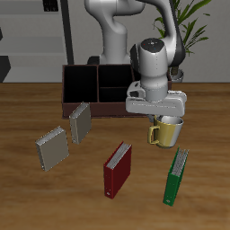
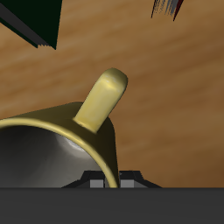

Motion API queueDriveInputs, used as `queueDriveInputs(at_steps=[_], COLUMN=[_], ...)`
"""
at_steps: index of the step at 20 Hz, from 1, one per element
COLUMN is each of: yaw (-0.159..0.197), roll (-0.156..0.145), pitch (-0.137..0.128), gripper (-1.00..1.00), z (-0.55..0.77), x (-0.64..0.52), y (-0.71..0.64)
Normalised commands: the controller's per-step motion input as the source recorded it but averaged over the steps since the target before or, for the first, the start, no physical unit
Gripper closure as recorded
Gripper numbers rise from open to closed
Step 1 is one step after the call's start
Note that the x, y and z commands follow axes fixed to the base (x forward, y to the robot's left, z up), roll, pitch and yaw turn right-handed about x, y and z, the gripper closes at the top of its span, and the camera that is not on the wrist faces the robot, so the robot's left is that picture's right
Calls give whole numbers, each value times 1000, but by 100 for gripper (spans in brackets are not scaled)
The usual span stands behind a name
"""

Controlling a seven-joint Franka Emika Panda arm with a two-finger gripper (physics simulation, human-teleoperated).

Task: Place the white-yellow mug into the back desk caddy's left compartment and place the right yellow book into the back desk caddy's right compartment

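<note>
Stretching across both views is a brown wood-grain table (image 1: 27,193), with a potted green plant (image 1: 190,20) behind the robot's base. The cream-white round mug with a yellowish loop handle (image 1: 165,134) sits directly beneath the white two-finger gripper (image 1: 167,119), near the dark maroon desk caddy with black-lined sections (image 1: 94,88) but outside it. In the wrist view the mug's rim (image 2: 61,131) and handle (image 2: 102,94) fill the frame; the jaws grip it by the rim.
</note>
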Motion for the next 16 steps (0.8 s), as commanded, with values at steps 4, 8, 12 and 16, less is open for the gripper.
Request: queueDriveInputs(at_steps=[4, 8, 12, 16], yaw=[-13, 8, 20, 33], roll=[-14, 9, 31, 22], pitch=[-10, 7, -23, -14], gripper=[100, 100, 100, 100], z=[424, 559, 590, 387], x=[-12, -151, -365, -404], y=[-209, -422, -571, -579])
